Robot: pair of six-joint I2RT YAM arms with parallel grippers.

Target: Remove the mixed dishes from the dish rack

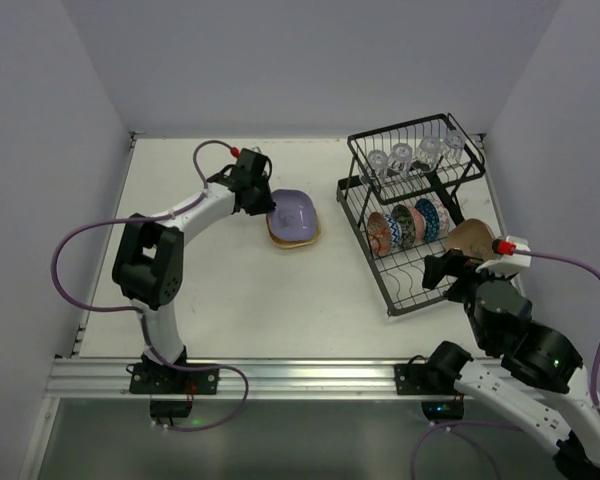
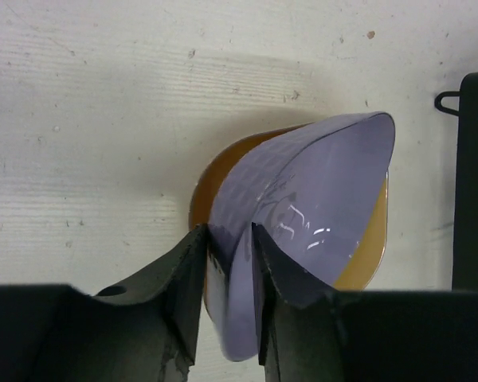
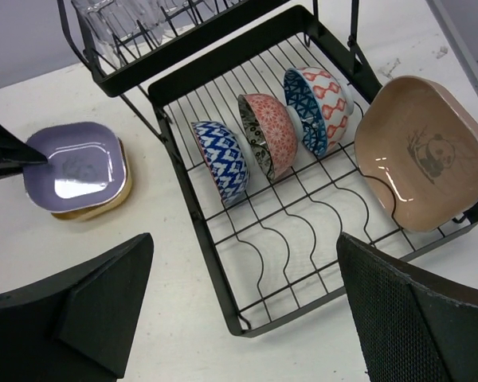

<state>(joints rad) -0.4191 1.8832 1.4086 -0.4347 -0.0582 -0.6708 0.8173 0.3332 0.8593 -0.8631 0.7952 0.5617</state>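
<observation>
Left gripper (image 2: 227,239) astride near rim of lavender plate (image 2: 319,183); clamped or slack, cannot tell. Stacked on yellow plate (image 2: 215,171), mid-table.
Right gripper (image 3: 243,247) spread wide, near front-right corner of rack (image 3: 190,199). Inside: three bowls (image 3: 268,135) on edge, tan plate (image 3: 422,151) at right end.
Strip of table (image 1: 330,280) between stack and rack's left edge.

Left gripper (image 2: 229,247) stretched far forward, jaws narrowly parted (right gripper (image 3: 243,306) gapes wide).

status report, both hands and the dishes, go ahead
Left hand astride lavender plate rim, plate sitting on yellow plate, grip unclear. Right hand wide open, empty, by the rack. Three bowls, tan plate, glasses in rack. Nothing in the way.
</observation>
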